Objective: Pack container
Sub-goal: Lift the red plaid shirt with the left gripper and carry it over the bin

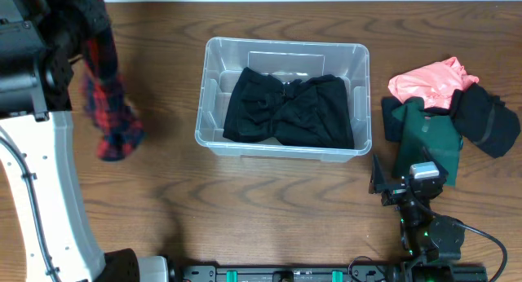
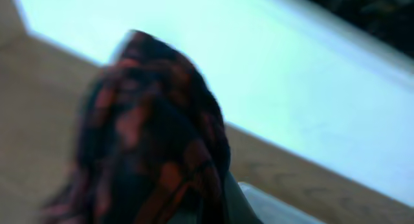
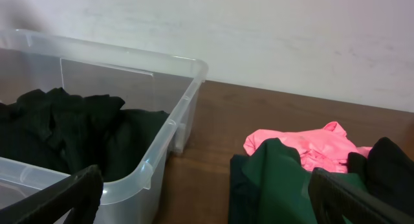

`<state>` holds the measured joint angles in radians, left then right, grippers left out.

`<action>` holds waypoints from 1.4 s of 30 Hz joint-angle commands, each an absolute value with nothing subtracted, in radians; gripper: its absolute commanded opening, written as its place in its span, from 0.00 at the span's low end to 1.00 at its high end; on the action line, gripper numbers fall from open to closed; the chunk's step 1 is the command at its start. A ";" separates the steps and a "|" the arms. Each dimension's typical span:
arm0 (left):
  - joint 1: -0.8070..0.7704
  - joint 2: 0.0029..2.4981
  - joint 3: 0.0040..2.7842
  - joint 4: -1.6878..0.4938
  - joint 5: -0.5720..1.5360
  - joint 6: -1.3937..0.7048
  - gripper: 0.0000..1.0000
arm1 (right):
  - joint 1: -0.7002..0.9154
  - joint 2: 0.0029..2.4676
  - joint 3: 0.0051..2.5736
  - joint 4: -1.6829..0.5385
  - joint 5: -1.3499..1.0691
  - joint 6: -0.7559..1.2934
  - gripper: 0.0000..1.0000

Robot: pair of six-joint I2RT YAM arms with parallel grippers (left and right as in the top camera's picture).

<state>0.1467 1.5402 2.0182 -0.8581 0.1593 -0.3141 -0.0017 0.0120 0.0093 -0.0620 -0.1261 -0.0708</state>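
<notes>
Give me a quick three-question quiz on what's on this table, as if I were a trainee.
1. True or false: the container has a black garment inside it.
2. Which garment is to the left of the container? A. plaid garment B. yellow towel C. white sock
3. Fill in: the right gripper is ___ (open or shut).

Key: 1 true; 2 A; 3 open.

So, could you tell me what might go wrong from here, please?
The lifted red plaid garment hangs long, left of the container; its trailing end could catch the rim or drape outside. The black garment already fills much of the base, so the plaid may pile above the rim.
</notes>
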 commanded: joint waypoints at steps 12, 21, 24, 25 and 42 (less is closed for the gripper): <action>-0.125 1.516 2.218 -0.792 0.194 -0.311 0.06 | -0.008 0.006 0.006 -0.063 -0.123 -0.084 0.99; -0.208 1.528 2.218 -0.792 0.194 -0.311 0.06 | -0.008 0.006 0.006 -0.063 -0.123 -0.084 0.99; -0.240 1.545 2.218 -0.794 0.194 -0.307 0.06 | -0.008 0.006 0.006 -0.063 -0.123 -0.084 1.00; -0.253 1.554 2.218 -0.795 0.195 -0.290 0.06 | -0.008 0.006 0.006 -0.063 -0.123 -0.084 0.99; -0.392 1.644 2.216 -0.875 0.194 0.057 0.06 | -0.008 0.006 0.006 -0.063 -0.123 -0.084 0.99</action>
<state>-0.3904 1.6577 2.1899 -0.8795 0.1967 -0.0448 -0.0017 0.0120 0.0093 -0.0616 -0.1261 -0.0708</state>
